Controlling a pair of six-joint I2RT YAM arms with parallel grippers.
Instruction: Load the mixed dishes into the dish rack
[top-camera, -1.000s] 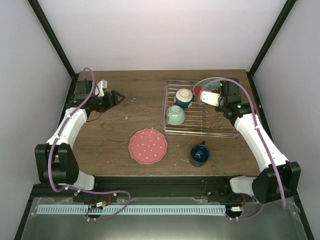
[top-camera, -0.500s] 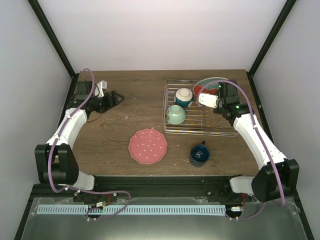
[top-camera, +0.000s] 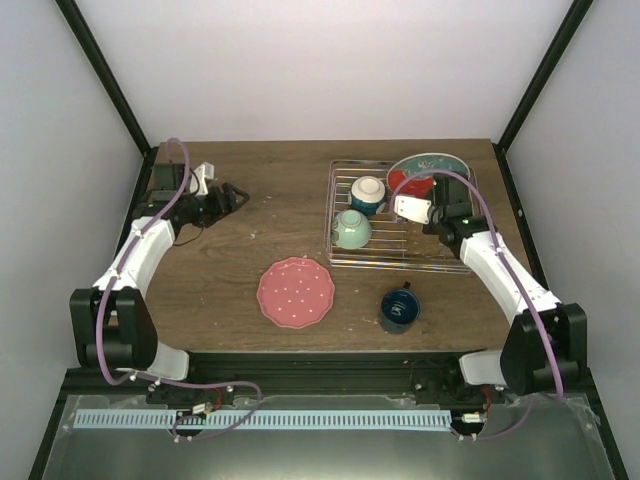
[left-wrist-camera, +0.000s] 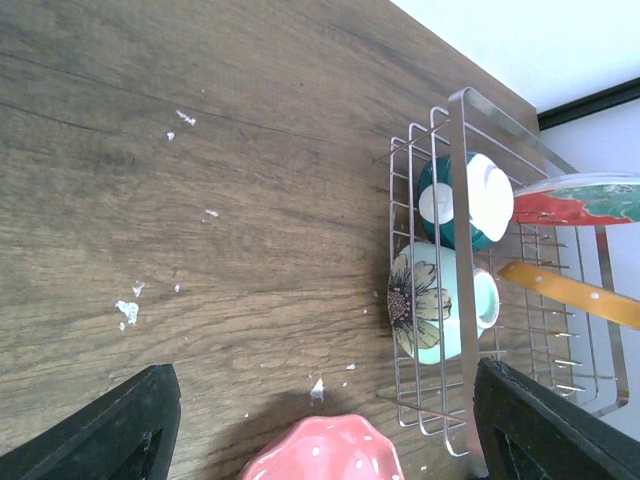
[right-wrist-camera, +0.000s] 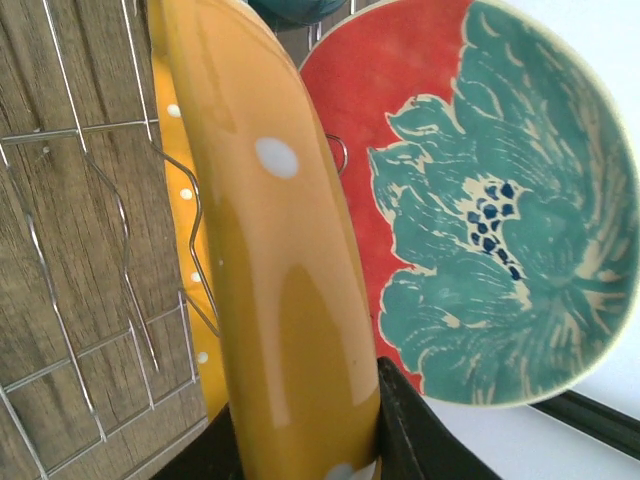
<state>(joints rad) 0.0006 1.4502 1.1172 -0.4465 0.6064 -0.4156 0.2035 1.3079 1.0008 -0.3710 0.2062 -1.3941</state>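
Note:
The silver dish rack (top-camera: 441, 264) stands at the back right. In it are the cream bowl with blue outside (top-camera: 368, 194), the pale green bowl (top-camera: 351, 230) and the red-and-teal plate (top-camera: 428, 167), upright at the far end. My right gripper (top-camera: 414, 209) is over the rack, shut on the rim of the orange dotted plate (right-wrist-camera: 280, 250), held on edge among the rack wires (right-wrist-camera: 120, 250) beside the red-and-teal plate (right-wrist-camera: 500, 200). The pink dotted plate (top-camera: 295, 291) and the dark blue mug (top-camera: 399, 309) sit on the table. My left gripper (top-camera: 232, 195) is open and empty at the far left.
The left wrist view shows the rack (left-wrist-camera: 462, 250) with both bowls, the orange plate (left-wrist-camera: 570, 292) on edge, and the pink plate's rim (left-wrist-camera: 320, 460) below. White crumbs (left-wrist-camera: 127, 310) dot the wood. Black frame posts stand at the back corners.
My right gripper has moved left and down over the rack with the orange plate. The left arm has barely moved.

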